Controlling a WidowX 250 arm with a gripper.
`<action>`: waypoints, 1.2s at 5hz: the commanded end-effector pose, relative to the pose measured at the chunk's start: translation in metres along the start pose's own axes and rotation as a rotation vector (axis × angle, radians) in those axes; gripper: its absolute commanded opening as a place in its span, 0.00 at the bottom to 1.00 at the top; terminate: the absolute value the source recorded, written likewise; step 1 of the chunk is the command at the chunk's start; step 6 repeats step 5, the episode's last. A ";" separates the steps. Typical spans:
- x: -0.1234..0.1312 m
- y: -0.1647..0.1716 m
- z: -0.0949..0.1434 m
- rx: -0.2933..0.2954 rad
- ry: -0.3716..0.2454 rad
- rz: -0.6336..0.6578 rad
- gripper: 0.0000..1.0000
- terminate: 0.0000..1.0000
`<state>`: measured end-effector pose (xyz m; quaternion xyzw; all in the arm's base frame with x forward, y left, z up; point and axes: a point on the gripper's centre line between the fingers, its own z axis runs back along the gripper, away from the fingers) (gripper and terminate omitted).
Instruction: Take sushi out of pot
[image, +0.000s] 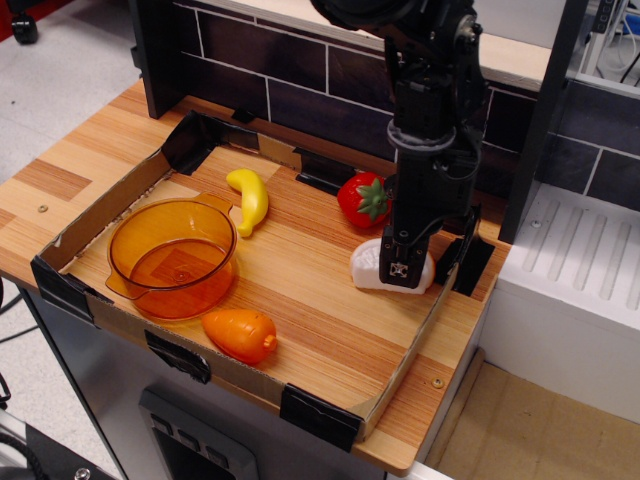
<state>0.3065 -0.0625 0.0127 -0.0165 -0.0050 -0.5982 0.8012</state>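
White sushi (371, 266) lies outside empty orange pot (172, 257).

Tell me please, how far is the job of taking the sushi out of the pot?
Mostly done: the pot is empty, and the sushi sits low at the tray's right end. In hand: the claw is on it. Left: letting go and lifting away.
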 end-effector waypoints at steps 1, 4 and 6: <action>-0.002 0.013 0.020 0.013 -0.052 0.006 1.00 0.00; -0.029 0.021 0.121 0.085 -0.231 0.115 1.00 0.00; -0.046 0.022 0.150 0.090 -0.236 0.157 1.00 1.00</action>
